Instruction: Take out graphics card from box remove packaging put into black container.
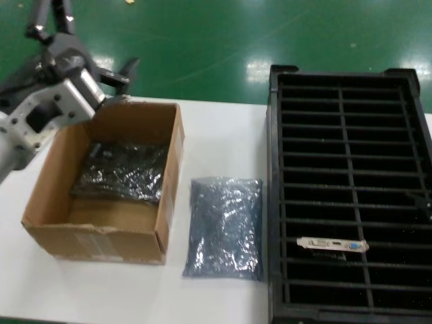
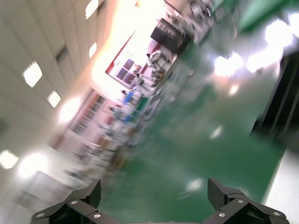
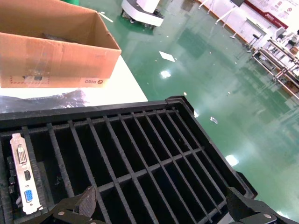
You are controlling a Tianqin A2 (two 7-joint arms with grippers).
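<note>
Right gripper (image 3: 161,207) hangs over the black container (image 3: 140,140), fingertips spread wide. Graphics card (image 3: 24,179) stands on edge in a slot by one end wall, silver bracket up. Box (image 3: 51,51) sits beyond on the table (image 3: 119,91); crinkled packaging (image 3: 44,100) between box and container.

The left arm (image 1: 40,115) wears a pale silver-grey housing, boxy at the wrist, with dark round screw holes along its face (about four show). Beyond it sits a dark grey block carrying the left gripper (image 1: 118,74), all black. The right gripper (image 3: 163,207) has angular black fingers (image 3: 86,203) dotted with small silver screws.
</note>
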